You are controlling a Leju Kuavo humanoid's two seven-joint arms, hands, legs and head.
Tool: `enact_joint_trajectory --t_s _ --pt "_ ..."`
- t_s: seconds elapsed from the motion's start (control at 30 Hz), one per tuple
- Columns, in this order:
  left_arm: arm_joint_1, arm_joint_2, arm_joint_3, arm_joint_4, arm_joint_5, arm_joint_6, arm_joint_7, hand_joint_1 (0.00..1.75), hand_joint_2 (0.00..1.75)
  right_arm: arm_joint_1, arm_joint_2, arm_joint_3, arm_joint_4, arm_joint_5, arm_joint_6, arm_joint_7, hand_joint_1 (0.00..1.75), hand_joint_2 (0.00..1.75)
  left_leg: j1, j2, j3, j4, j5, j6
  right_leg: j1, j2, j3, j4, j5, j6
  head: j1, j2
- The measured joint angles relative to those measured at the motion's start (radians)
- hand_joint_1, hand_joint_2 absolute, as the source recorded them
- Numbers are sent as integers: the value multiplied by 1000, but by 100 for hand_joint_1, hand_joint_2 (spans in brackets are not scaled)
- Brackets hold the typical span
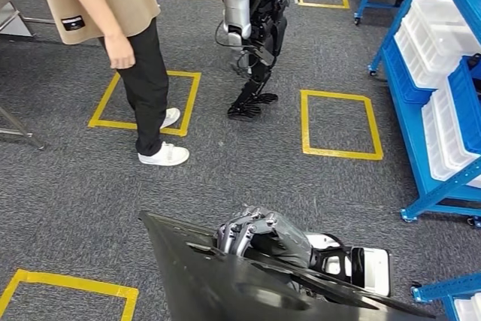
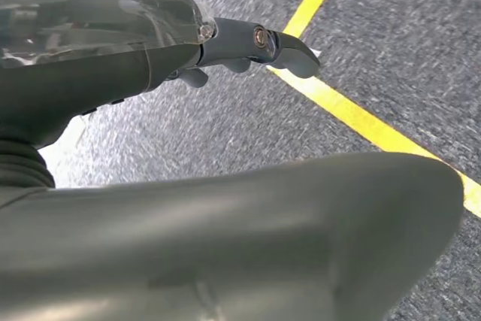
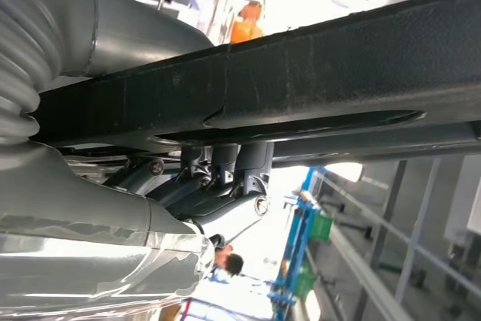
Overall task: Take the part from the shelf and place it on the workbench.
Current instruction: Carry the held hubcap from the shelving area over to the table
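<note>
Under the right hand [image 1: 258, 234] you have the part [image 1: 227, 280], a large black moulded panel carried low in front of the body; the fingers [image 1: 243, 229] curl over its upper edge, and the right wrist view shows them hooked around the panel's dark bar [image 3: 294, 80], so it is gripped. The left hand [image 2: 249, 43] shows in its wrist view with fingers stretched out above the carpet; whether it touches the panel you cannot tell. By my reading the part is already off the shelf and you are in the carry, so the next move calls for walking to the workbench while keeping the panel level. Ahead of the hand stands a person [image 1: 113, 28], with another robot [image 1: 252, 28] beyond; the blue bin rack [image 1: 437, 103] runs along the right.
</note>
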State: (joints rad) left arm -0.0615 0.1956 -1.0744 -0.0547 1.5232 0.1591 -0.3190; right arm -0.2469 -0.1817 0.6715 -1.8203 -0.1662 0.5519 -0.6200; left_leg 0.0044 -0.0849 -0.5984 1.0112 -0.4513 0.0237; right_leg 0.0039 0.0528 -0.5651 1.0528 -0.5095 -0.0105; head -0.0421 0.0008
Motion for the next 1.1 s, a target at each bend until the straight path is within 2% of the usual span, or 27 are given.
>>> enact_joint_trajectory --t_s 0.03,0.07,0.13,0.2,0.27,0.3,0.33,0.37,0.4,0.43,0.47,0.53,0.57,0.63,0.67,0.73,0.8,0.83,0.87,0.9,0.93,1.0,1.03,1.07,1.1 --pt "0 -1 0 0 0 0 -1 0 175 0 -1 1 -1 2 -1 -1 175 175 0 -10 -2 0 1 -2 1 13 15 -35 11 -2 0 0" --pt "1 -3 1 0 0 -1 -2 0 175 0 -1 3 -2 4 -2 -2 175 175 2 -19 -5 0 3 -6 2 16 21 -49 10 -2 0 0" --pt "6 -4 1 -1 0 -1 -4 0 175 -3 -1 6 -2 6 -3 -4 175 175 6 -32 -12 -1 5 -16 1 -1 23 -58 14 -5 -1 0" --pt "7 -4 1 -1 0 -1 -7 0 175 -8 0 9 -2 5 -4 -4 175 175 3 -3 -29 33 -20 -25 -3 -24 26 -69 21 -13 -4 0" --pt "4 -5 1 -1 0 -2 -10 0 175 -10 2 13 -1 1 -3 -3 175 175 2 46 -80 143 -84 -34 -3 -51 27 -74 24 -17 -11 0" --pt "2 -6 1 -2 0 -2 -11 0 175 -11 2 15 -1 -1 -2 -2 175 175 5 59 -111 212 -113 -38 -3 -64 26 -74 23 -17 -14 0" --pt "1 -7 1 -2 0 -3 -12 0 175 -11 3 19 0 -4 -1 0 175 175 9 67 -134 263 -129 -43 -2 -77 26 -74 23 -17 -15 0" --pt "1 -9 1 -3 0 -4 -12 0 175 -12 5 22 2 -7 -1 2 175 175 13 71 -139 279 -126 -47 -2 -89 26 -74 22 -16 -15 0" --pt "2 -10 1 -3 0 -5 -12 0 175 -14 7 25 3 -9 -1 4 175 175 17 76 -124 253 -106 -51 -3 -100 27 -74 20 -14 -15 0" --pt "3 -10 1 -3 0 -5 -14 0 175 -15 10 27 4 -10 -1 6 175 175 21 84 -92 193 -74 -54 -3 -110 29 -73 18 -11 -15 0" --pt "2 -10 1 -4 0 -6 -16 0 175 -18 12 27 5 -11 -1 8 175 175 23 103 -52 119 -45 -57 -3 -119 31 -72 15 -7 -15 0" --pt "-1 -12 2 -5 0 -9 -23 0 175 -25 18 29 8 -15 -2 16 175 175 20 129 -2 19 -15 -50 1 -134 32 -67 9 5 -16 0" --pt "-2 -12 2 -6 0 -12 -26 0 175 -30 22 30 10 -19 -2 22 175 175 16 134 4 4 -15 -44 3 -140 32 -65 8 10 -16 0" --pt "-2 -12 3 -6 0 -18 -32 0 175 -44 35 35 18 -26 -5 35 175 175 11 118 0 4 -13 -28 1 -150 34 -65 6 21 -17 0" --pt "-2 -12 3 -6 0 -20 -35 0 175 -52 41 37 23 -30 -6 40 175 175 10 111 0 3 -12 -21 -2 -144 34 -61 0 26 -17 0" --pt "-6 -10 4 -6 0 -22 -37 0 175 -66 51 40 32 -37 -7 46 175 175 11 95 0 1 -8 -8 -8 -106 12 -4 -41 33 -17 0" --pt "-10 -9 4 -6 0 -23 -37 0 175 -75 53 42 41 -45 -6 49 175 175 8 77 0 1 -7 0 -9 -69 -49 131 -107 32 -17 0" --pt "-12 -9 4 -6 0 -24 -36 0 175 -77 54 43 45 -48 -6 51 175 175 5 66 0 1 -6 2 -8 -62 -82 198 -130 30 -17 0" --pt "-11 -9 4 -6 0 -24 -35 0 175 -81 54 45 50 -51 -6 54 175 175 2 55 0 1 -6 3 -7 -59 -104 236 -134 27 -17 0" --pt "-11 -9 4 -7 0 -25 -35 0 175 -84 55 46 53 -55 -5 59 175 175 -1 43 1 2 -6 4 -5 -56 -107 233 -118 22 -17 0" --pt "-11 -9 4 -7 0 -26 -35 0 175 -88 55 47 55 -58 -5 62 175 175 -3 31 2 2 -5 5 -2 -50 -91 189 -83 16 -17 0" --pt "-11 -9 4 -7 0 -31 -35 0 175 -97 57 48 58 -65 -4 68 175 175 -4 9 3 2 -5 5 5 -16 -31 47 -7 0 -17 0" --pt "-12 -9 4 -8 0 -34 -36 0 175 -102 58 48 60 -67 -4 69 175 175 -3 -1 2 2 -4 3 7 2 -8 -9 15 -6 -17 0" --pt "-11 -10 4 -8 0 -36 -36 0 175 -106 59 48 62 -69 -4 71 175 175 -1 -10 -1 2 -2 1 9 15 6 -41 24 -10 -18 0" --pt "-10 -10 4 -9 0 -38 -36 0 175 -109 60 48 65 -71 -3 73 175 175 2 -19 -4 1 0 -3 10 18 10 -52 23 -12 -18 0"
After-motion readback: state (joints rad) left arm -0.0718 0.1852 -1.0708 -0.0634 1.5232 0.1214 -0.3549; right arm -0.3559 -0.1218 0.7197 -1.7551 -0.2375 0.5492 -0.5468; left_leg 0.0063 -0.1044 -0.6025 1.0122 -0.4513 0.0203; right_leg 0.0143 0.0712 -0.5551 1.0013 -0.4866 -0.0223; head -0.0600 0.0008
